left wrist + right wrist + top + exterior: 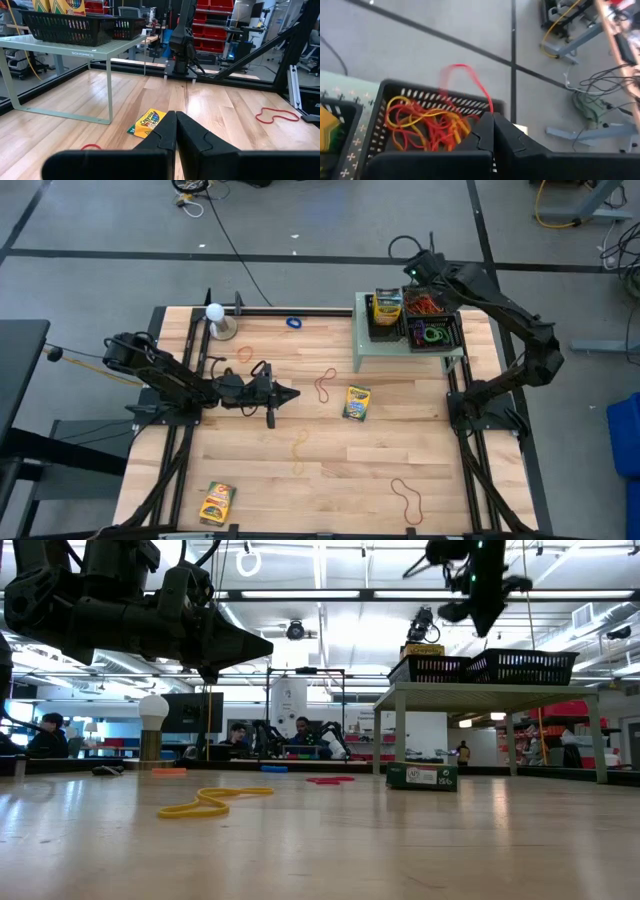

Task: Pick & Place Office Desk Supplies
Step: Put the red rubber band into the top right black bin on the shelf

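A: Red rubber band (pixel 470 80) — we see it pinched in the right hand (pixel 492 122), clamped above the basket (pixel 390 92) of bands.
B: We see the left hand (pixel 290 393) closed, empty, above the worktop (pixel 420 440) near a crayon box (pixel 357 402).

A robotics lab: red storage bins (pixel 210 30) on shelving, people at desks (pixel 300 735).
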